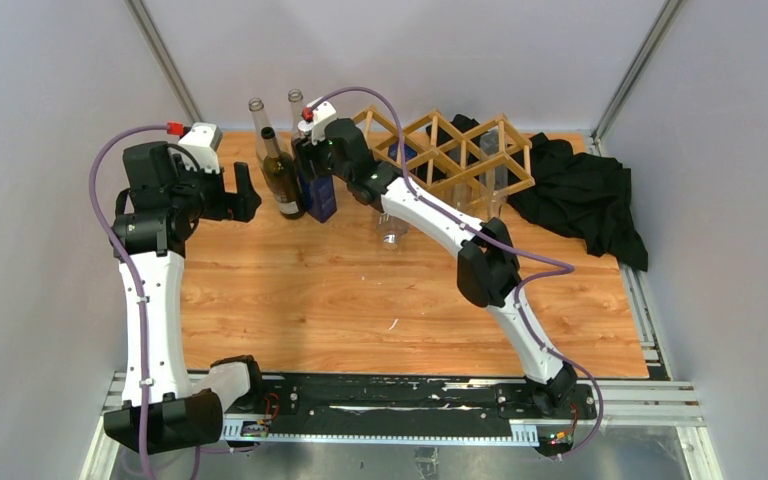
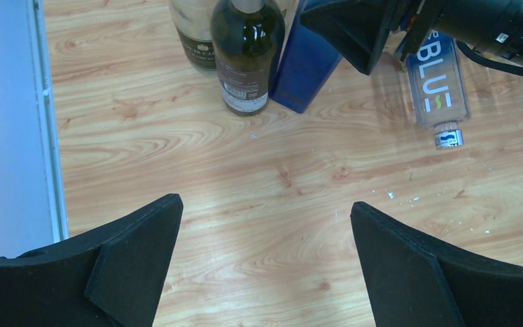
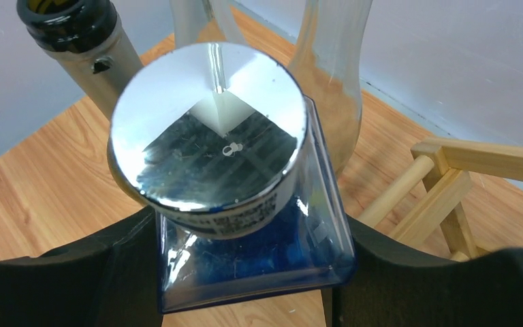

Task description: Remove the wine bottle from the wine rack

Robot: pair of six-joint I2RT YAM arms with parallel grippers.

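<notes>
Grey walls close in a wood-grain bench, with a black cloth heaped at its back right corner. The wine rack, a pale lattice of diamond openings, stands at the back beside that cloth. Something clear and bottle-like seems to lie in one of its right-hand openings, too small to be sure.

The blue square bottle is off the rack, upright just left of it with its base down at the wood. A broad silver cap closes it, and what it holds cannot be told. The right hand is clamped on its shoulders, one finger on each side.

A dark green bottle stands close beside the blue one on its left, its mouth uncapped. Two clear glass bottles stand behind these and look empty. A clear capped bottle marked BLUE lies on its side in the rack, its capped end sticking out in front.

The left hand hangs over bare wood near the dark bottle, fingers wide apart, gripping nothing.
</notes>
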